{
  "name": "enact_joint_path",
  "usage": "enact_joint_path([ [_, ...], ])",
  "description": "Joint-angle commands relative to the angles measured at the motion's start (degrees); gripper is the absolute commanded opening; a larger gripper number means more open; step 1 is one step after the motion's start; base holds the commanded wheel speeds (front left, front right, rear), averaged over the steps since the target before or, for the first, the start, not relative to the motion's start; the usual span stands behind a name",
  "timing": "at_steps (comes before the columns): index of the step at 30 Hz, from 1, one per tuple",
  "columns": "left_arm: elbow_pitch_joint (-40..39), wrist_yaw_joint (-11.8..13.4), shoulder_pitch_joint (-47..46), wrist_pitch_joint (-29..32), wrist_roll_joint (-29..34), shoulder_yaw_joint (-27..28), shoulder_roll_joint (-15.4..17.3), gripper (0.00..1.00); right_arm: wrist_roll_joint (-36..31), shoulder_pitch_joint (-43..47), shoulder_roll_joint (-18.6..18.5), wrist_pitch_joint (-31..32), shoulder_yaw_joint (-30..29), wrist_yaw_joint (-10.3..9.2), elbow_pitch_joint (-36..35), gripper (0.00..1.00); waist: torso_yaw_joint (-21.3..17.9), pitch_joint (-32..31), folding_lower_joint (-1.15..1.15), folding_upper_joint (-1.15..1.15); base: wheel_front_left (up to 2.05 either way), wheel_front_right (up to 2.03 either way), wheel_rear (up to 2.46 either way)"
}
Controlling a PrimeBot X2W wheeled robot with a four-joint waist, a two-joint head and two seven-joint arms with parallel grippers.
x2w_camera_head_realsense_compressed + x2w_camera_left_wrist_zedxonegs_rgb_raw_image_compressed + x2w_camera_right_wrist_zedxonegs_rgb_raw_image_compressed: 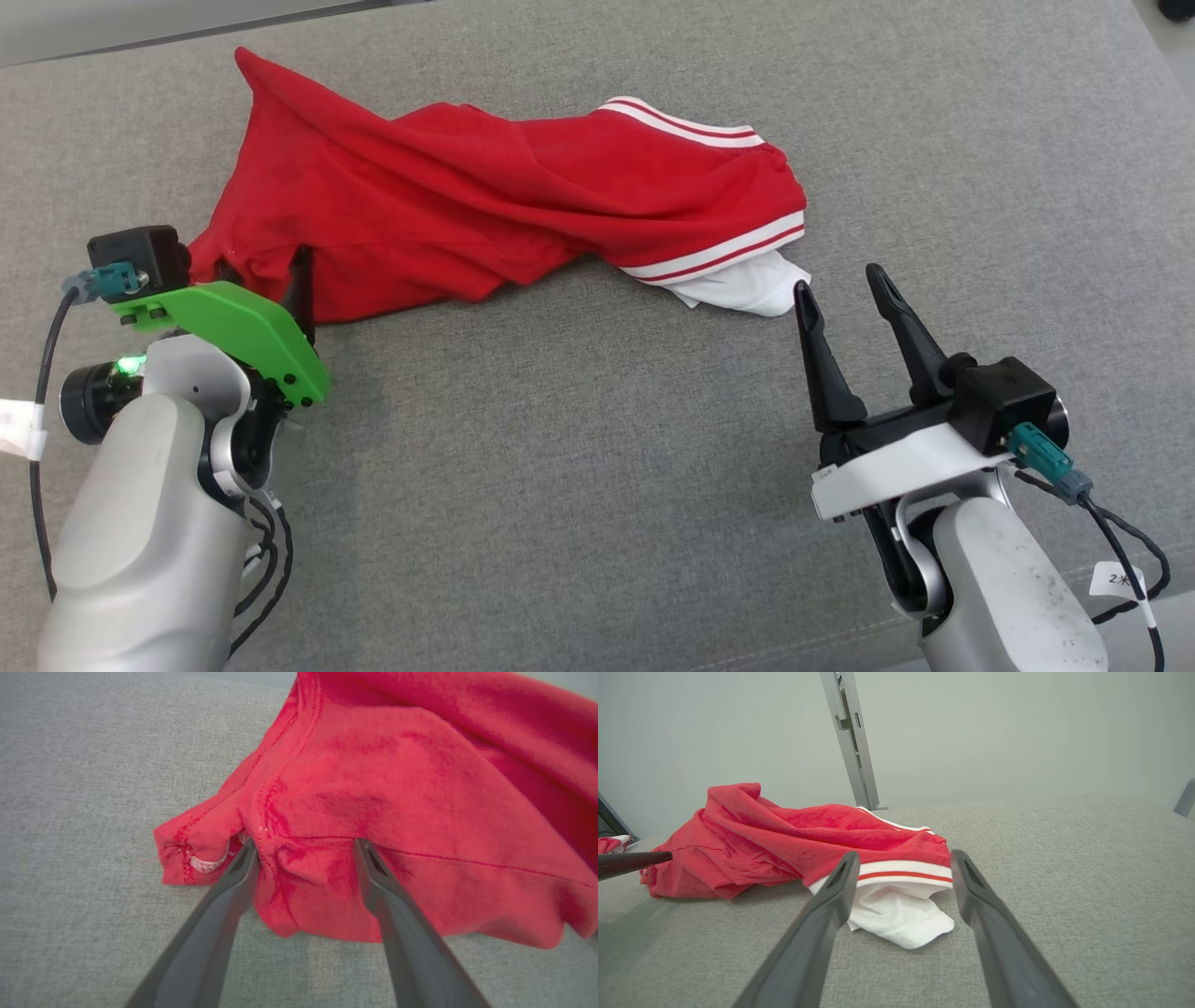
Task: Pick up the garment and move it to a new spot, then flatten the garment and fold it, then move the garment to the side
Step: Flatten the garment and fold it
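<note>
Early in the job, by the look of it. Red garment (485, 205) in a loose, creased heap on the grey fabric-covered table (560, 467), stretched across the far half, with one corner peaked at the far left and the striped band (719, 252) and white lining (747, 289) at the right end. Not lifted, not spread flat, not folded in any deliberate way. Impossible to tell whether lying at the first spot or at a new one.

Left gripper (304, 842) spread wide, tips down on the near-left hem, astride a ridge of red cloth beside the stitched corner, and not closed on it. Right gripper (837, 277) equally wide, tips just beside the white lining, with nothing between them. Not resting on the table but hanging above it.

Judged as the approach to a two-point grasp, one gripper at each end of the heap.

Left to do:
- closing on the cloth at both ends
- lifting and carrying to the new spot, if not already there
- pulling the creases out and laying flat
- folding
- shifting the folded bundle to the side

Practically the whole task ahead.
</note>
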Motion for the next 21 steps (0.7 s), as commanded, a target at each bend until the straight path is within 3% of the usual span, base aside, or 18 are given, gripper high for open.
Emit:
enact_joint_path([
  [1,-0.6,0.38,1.12,0.48,-0.17,-0.1,0.05,0.93,0.45,-0.59,-0.11,-0.28,0.13,-0.02,0.18,1.0,0.0,0.0,0.0,0.0,0.0,0.0,0.0],
  [2,-1.2,0.43,1.12,0.85,-0.3,-0.25,-0.03,0.91,0.52,-0.6,-0.12,-0.31,0.15,-0.02,0.21,1.0,0.0,0.0,0.0,0.0,0.0,0.0,0.0],
  [3,-2.29,0.56,1.2,0.87,-0.45,-0.28,0.06,0.79,0.6,-0.57,-0.11,-0.36,0.19,-0.02,0.24,1.0,-0.02,0.11,0.0,0.0,0.0,0.0,0.0],
  [6,-2.98,1.02,1.04,0.48,0.28,-0.19,0.99,0.62,0.54,-0.74,-0.11,-0.41,0.22,-0.02,0.26,1.0,-0.1,0.4,0.0,0.0,0.0,0.0,0.0],
  [7,-3.05,1.15,0.9,0.44,0.17,-0.03,1.11,0.49,0.55,-0.85,-0.11,-0.43,0.31,-0.02,0.26,1.0,-0.17,0.55,0.0,0.0,0.0,0.0,0.0],
  [9,-2.63,1.43,0.69,0.15,0.04,0.26,1.41,0.4,0.51,-1.14,-0.12,-0.45,0.45,-0.02,0.32,1.0,-0.39,0.79,0.0,0.0,0.0,0.0,0.0],
  [12,-1.64,1.47,0.28,-0.22,-0.09,0.58,1.75,0.36,0.43,-1.43,-0.11,-0.45,0.68,-0.02,0.36,1.0,-0.83,1.06,0.0,0.0,0.0,0.0,0.0],
  [14,-0.8,1.27,-0.07,-0.71,-0.19,0.69,1.87,0.23,0.17,-1.5,-0.12,-0.47,0.56,-0.02,0.4,1.0,-1.1,1.12,0.0,0.0,0.0,0.0,0.0],
  [16,-0.18,1.18,-0.44,-1.56,-0.02,0.78,1.99,0.0,-0.08,-1.5,-0.12,-0.48,0.34,-0.02,0.43,1.0,-1.3,1.07,0.0,0.0,0.0,0.0,0.0],
  [21,-0.13,0.32,-0.07,-4.09,-0.59,1.05,1.36,0.0,-0.6,-0.7,-0.11,-0.52,-0.43,-0.02,0.69,1.0,-0.81,0.14,0.0,0.0,0.0,0.0,0.0],
])
